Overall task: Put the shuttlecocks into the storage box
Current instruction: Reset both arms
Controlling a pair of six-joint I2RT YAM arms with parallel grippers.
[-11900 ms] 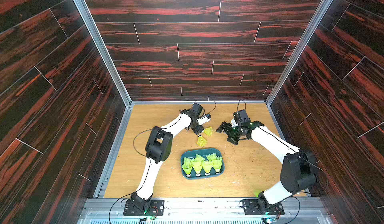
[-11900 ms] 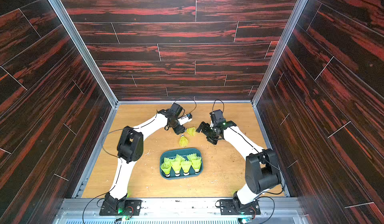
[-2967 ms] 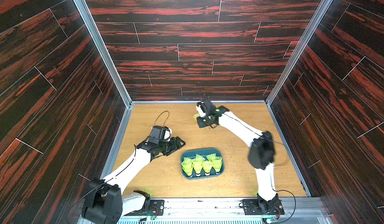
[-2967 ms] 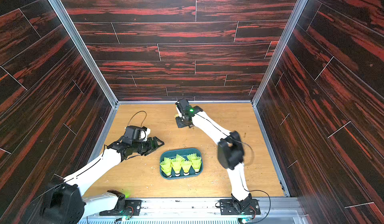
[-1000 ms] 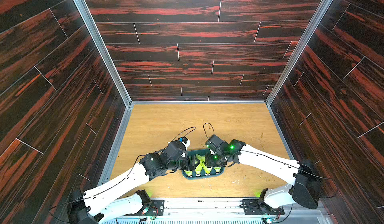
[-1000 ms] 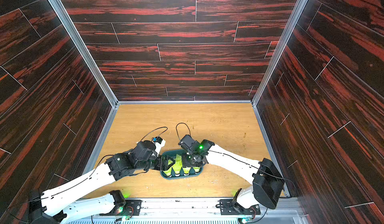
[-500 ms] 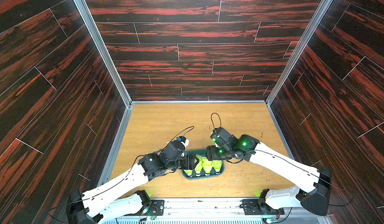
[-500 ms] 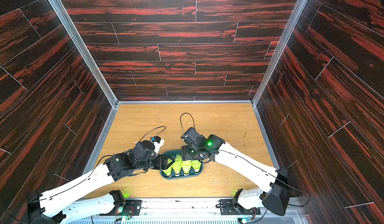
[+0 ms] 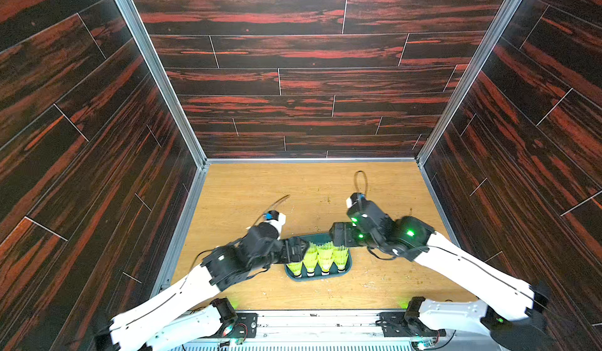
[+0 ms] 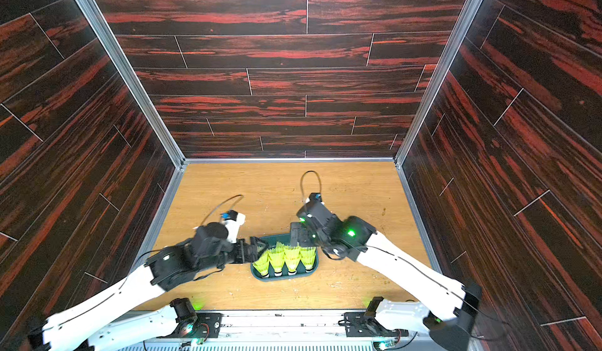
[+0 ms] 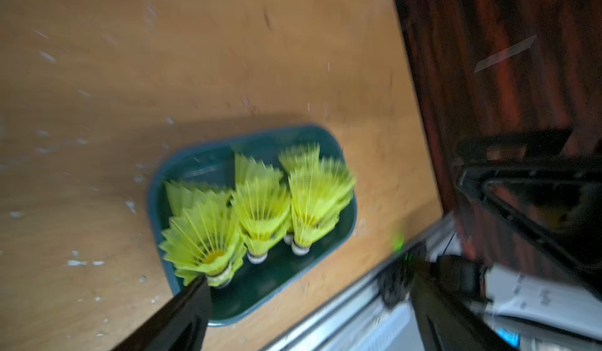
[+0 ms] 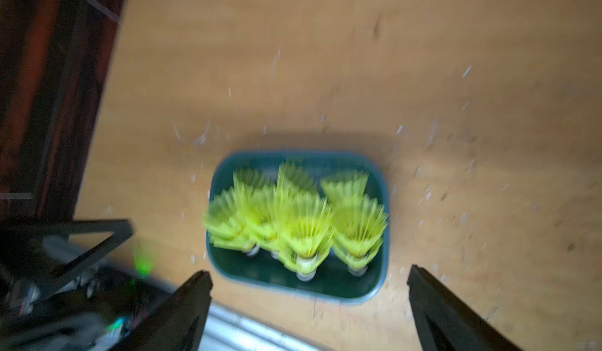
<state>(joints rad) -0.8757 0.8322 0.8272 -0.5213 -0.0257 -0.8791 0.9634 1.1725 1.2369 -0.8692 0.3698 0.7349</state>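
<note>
The dark teal storage box (image 9: 318, 278) (image 10: 284, 278) sits on the table near its front edge, seen in both top views. Several neon yellow-green shuttlecocks (image 9: 317, 255) (image 10: 284, 255) are packed inside it in rows, white tips toward the near rim. My left gripper (image 9: 298, 250) (image 10: 257, 247) hovers at the box's left end, open and holding nothing. My right gripper (image 9: 338, 235) (image 10: 298, 233) hangs over the far right corner, also open and holding nothing. The left wrist view shows the box (image 11: 155, 183), the shuttlecocks (image 11: 260, 203) and the open gripper (image 11: 309, 277). The right wrist view shows the box (image 12: 379, 287), the shuttlecocks (image 12: 303, 222) and the open gripper (image 12: 309, 277).
Dark red wood-pattern walls (image 9: 97, 170) close in the table on three sides. A metal rail (image 9: 319, 320) with both arm bases runs along the front edge. Small white specks are scattered on the light wooden tabletop (image 9: 260, 189).
Both grippers have opened wide. The right gripper has drawn back from over the shuttlecocks toward the box's far right corner. The left gripper stays at the box's left end.
</note>
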